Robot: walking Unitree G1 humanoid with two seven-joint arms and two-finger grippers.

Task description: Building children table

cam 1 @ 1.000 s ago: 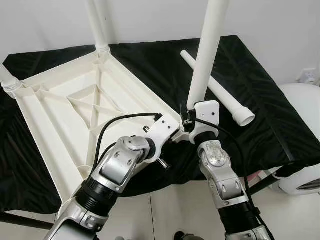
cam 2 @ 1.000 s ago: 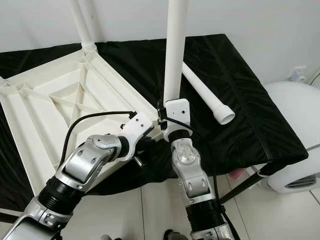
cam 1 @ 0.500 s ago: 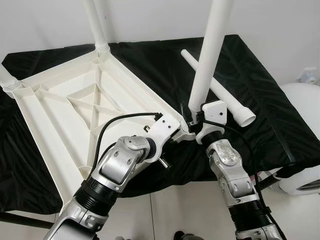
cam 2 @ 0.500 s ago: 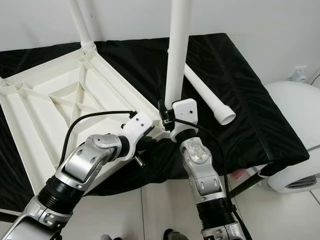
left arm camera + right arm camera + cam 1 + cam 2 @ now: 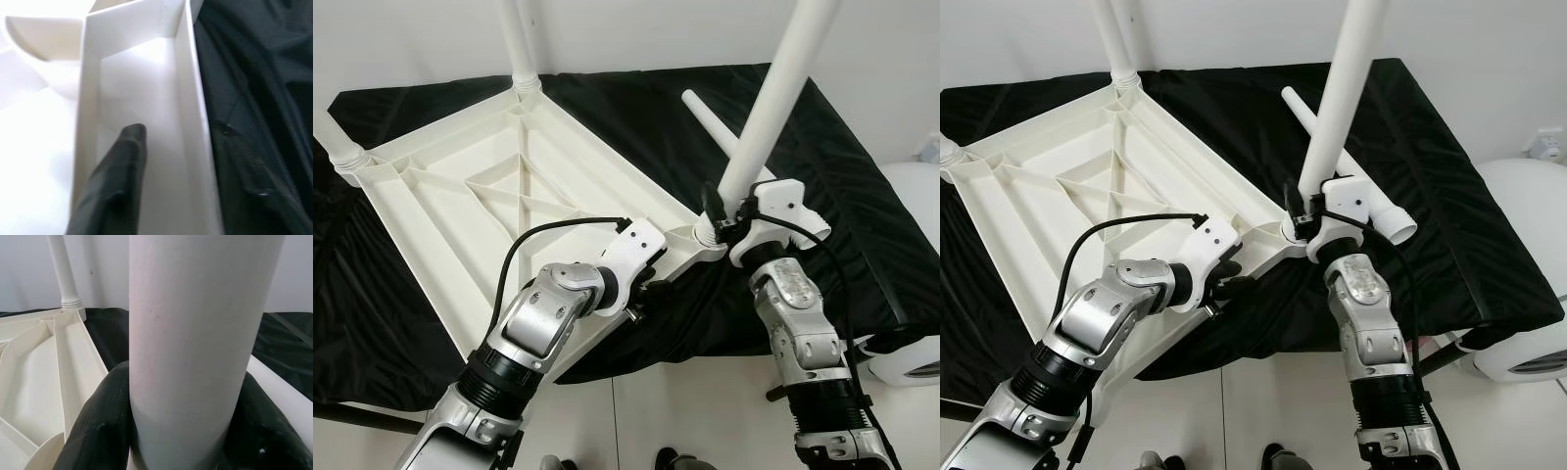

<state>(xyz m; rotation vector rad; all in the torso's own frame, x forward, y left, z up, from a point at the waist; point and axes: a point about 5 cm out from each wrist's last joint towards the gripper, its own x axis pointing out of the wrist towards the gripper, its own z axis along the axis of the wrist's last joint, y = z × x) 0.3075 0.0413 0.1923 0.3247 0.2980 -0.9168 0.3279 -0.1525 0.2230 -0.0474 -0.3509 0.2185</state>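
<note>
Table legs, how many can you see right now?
4: two fitted at the tabletop's far corners, one held in the right gripper at the near corner, one loose on the cloth.

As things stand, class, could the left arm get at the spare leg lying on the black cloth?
Probably not. The left gripper is open astride the tabletop's near rim, and the right gripper, holding the tilted leg, stands between it and the spare leg.
</note>
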